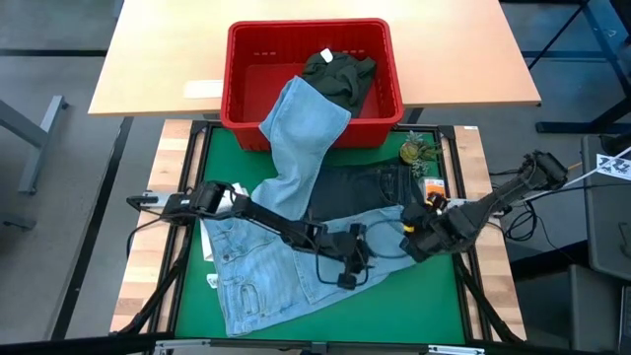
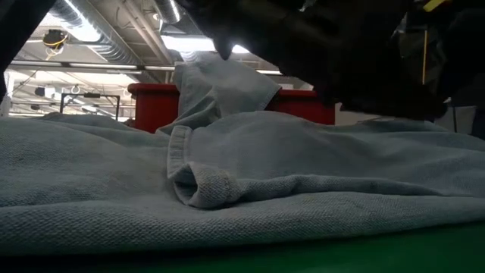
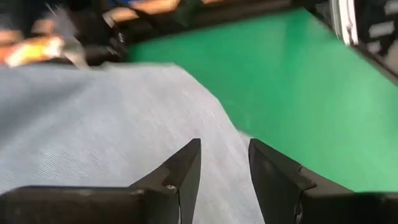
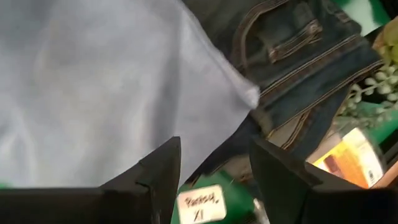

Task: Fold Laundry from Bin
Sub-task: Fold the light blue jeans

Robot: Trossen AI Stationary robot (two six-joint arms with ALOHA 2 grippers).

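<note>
Nearest the front edge, the light blue jeans (image 1: 258, 266) lie spread over the green mat (image 1: 414, 296), waistband end toward the near left, so that there is a flat surface to fold on. One leg runs up and away from there, draped over the near rim of the bin (image 1: 244, 108); it looks only partly pulled out, which would explain why the garment is not yet squared up.

Over the near right edge of this denim hangs the left gripper (image 1: 347, 274), its arm reaching across from the left. Its fingers stand a narrow gap apart with nothing between them, poised just above the cloth edge where it meets the mat, probably to pinch a hem.

A little farther and to the right sits the right gripper (image 1: 414, 240), fingers moderately apart and empty, over the spot where the pale denim overlaps the dark navy jeans (image 1: 367, 185). The navy pair lies flat behind, partly covered.

Farthest, inside the red bin, a dark olive-green piece (image 1: 338, 71) waits bunched in the right half.
</note>
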